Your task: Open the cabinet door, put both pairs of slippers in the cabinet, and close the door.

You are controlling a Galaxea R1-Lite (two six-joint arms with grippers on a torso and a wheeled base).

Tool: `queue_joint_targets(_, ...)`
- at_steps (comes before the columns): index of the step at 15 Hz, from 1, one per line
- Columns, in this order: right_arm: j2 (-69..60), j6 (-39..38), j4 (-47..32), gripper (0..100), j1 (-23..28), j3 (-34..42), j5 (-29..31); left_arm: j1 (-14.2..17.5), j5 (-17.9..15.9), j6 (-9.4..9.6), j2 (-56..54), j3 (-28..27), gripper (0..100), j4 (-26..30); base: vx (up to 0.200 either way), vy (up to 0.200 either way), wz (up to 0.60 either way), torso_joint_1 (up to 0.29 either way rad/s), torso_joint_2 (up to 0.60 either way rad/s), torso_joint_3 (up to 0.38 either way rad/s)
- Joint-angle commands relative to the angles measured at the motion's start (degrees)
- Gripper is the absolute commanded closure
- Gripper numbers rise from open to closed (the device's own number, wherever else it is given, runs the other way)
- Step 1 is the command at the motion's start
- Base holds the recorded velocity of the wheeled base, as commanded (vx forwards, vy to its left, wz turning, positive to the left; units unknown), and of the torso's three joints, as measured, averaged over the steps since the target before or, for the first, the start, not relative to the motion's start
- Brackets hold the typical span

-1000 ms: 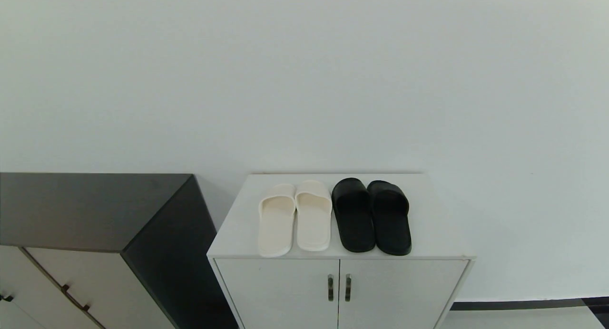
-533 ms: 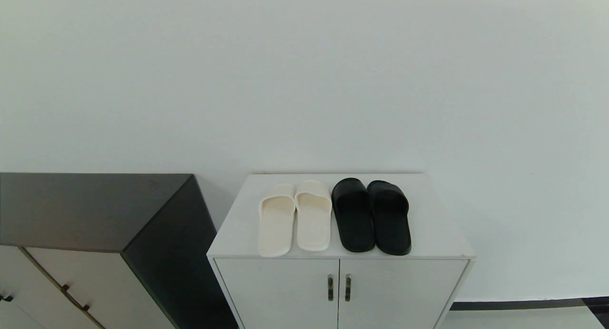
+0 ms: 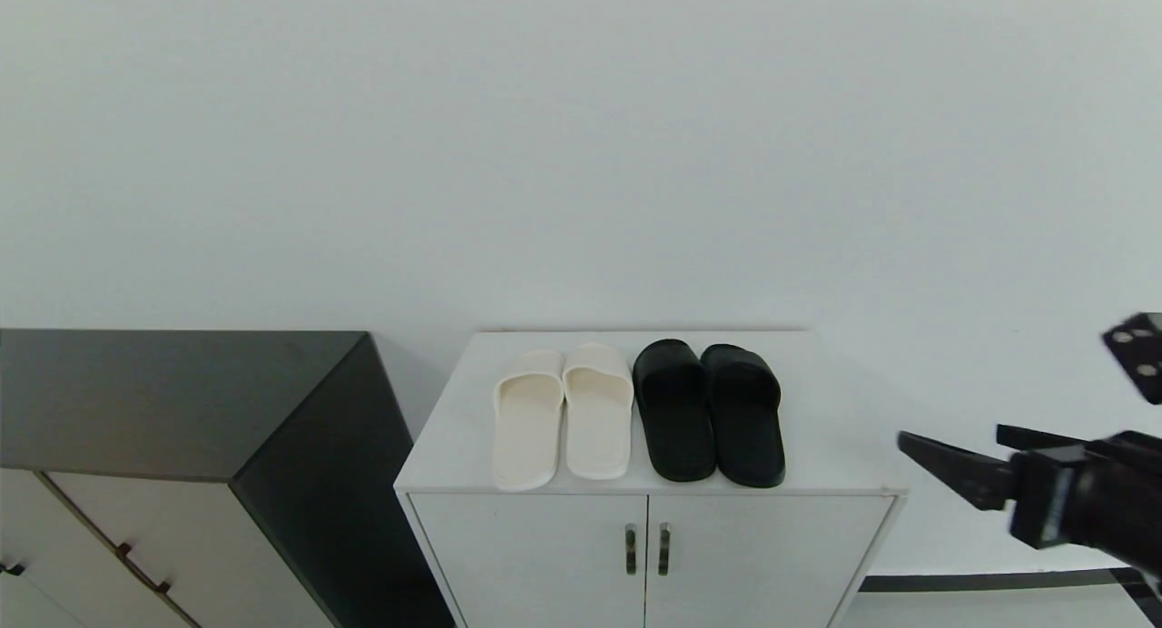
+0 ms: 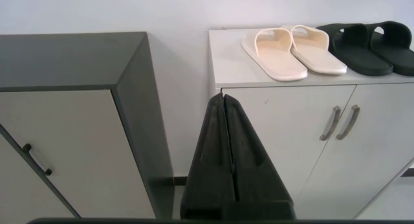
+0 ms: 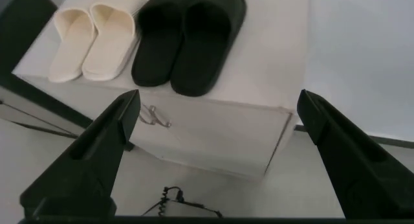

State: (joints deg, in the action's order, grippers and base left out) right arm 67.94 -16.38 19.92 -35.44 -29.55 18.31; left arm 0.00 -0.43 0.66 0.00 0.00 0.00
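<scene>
A cream pair of slippers (image 3: 563, 415) and a black pair of slippers (image 3: 708, 410) lie side by side on top of the white cabinet (image 3: 844, 469). Both cabinet doors are shut, with two metal handles (image 3: 646, 548) at the middle. My right gripper (image 3: 949, 435) hangs open to the right of the cabinet, higher than its top. From its wrist I see the black slippers (image 5: 191, 36), the cream slippers (image 5: 90, 33) and the open right gripper (image 5: 218, 94) above the cabinet's front. My left gripper (image 4: 224, 100) is shut and empty, low in front of the cabinet's left door (image 4: 284, 140).
A dark cabinet (image 3: 182, 401) with pale drawer fronts stands close on the white cabinet's left, with a narrow gap between them. A plain wall is behind both. Floor with a dark skirting strip (image 3: 989, 581) shows at the lower right.
My right gripper has come into the head view from the right edge, open. The slippers and cabinet doors have not moved.
</scene>
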Motion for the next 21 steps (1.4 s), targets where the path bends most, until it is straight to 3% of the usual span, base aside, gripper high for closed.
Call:
queue_joint_targets(1,15.73,-3.22,1.00,0,-7.63,-9.83,6.65,0.00,-0.01,-0.04,0.09,0.00,100,0.00,0.000,0.000,0.00,0.000,0.00,0.000)
queue_joint_targets(12,46.67,-4.71,14.09,0,-8.68,-26.79,18.34,0.00,-0.01,-0.04,0.09,0.00,100,0.00,0.000,0.000,0.00,0.000,0.00,0.000)
queue_joint_targets(21,58.62,0.48,16.47,0,-5.26,-37.33,17.99,0.00,-0.01,-0.22,0.09,0.00,100,0.00,0.000,0.000,0.00,0.000,0.00,0.000)
